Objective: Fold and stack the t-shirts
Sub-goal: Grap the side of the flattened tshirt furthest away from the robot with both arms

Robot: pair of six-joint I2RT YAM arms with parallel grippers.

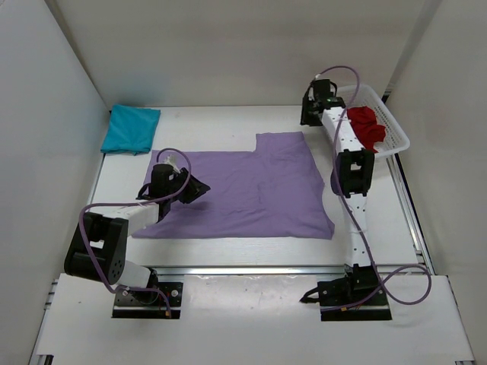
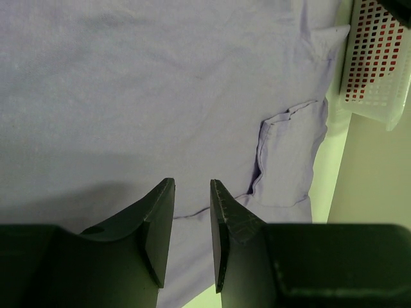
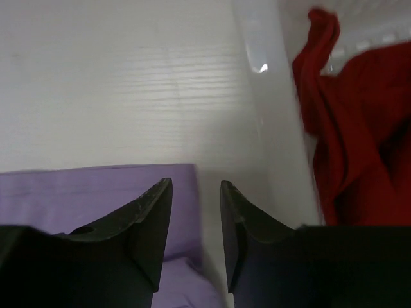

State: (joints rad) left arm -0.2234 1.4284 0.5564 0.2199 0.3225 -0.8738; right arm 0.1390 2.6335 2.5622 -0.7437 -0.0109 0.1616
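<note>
The lavender t-shirt [image 1: 243,186] lies partly folded in the middle of the table. The teal t-shirt [image 1: 131,128] lies folded at the back left. The dark red t-shirt [image 1: 367,125] is bunched in the white basket [image 1: 396,133]. My left gripper [image 1: 195,188] hovers over the lavender shirt's left part, open a little and empty; in the left wrist view the gripper [image 2: 191,183] points at the cloth [image 2: 160,83]. My right gripper [image 1: 309,115] is at the shirt's back right corner beside the basket, open and empty. The right wrist view shows the gripper [image 3: 196,183], the corner [image 3: 77,192] and the red shirt [image 3: 359,141].
The basket stands at the back right corner; its wall [image 3: 276,115] is just right of my right gripper, and it also shows in the left wrist view [image 2: 376,58]. White walls enclose the table on the left, back and right.
</note>
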